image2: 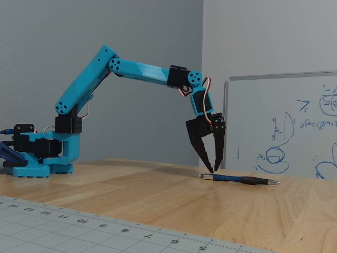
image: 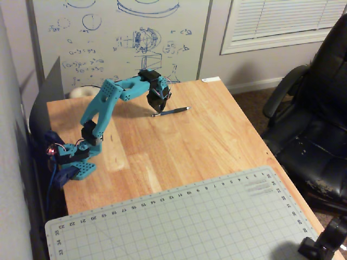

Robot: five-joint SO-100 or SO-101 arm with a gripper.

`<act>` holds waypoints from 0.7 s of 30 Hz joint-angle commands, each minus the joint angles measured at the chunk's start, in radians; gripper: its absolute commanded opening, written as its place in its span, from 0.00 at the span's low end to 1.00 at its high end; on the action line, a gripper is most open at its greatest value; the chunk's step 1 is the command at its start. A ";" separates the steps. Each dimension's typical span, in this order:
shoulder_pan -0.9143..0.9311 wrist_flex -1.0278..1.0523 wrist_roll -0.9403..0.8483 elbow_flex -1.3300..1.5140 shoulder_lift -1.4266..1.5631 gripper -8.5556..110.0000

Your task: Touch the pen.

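A: Where does the thin dark blue pen with the silvery tip [image2: 239,179] lie?

B: Flat on the bare wooden tabletop [image: 179,146], far half, near the whiteboard [image: 119,38]; tip points away from the arm's base.

A: And the black two-finger gripper [image2: 213,169] on the turquoise arm [image2: 84,89]?

B: Fingers closed, pinching nothing, pointed steeply down over the pen's back end (probably to touch with a tip). Whether it touches, I cannot tell; it looks just above.
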 commanded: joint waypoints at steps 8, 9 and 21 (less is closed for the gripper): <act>0.012 0.003 0.008 -0.074 0.078 0.07; 0.012 0.003 0.008 -0.074 0.077 0.07; 0.006 0.003 0.008 -0.072 0.054 0.07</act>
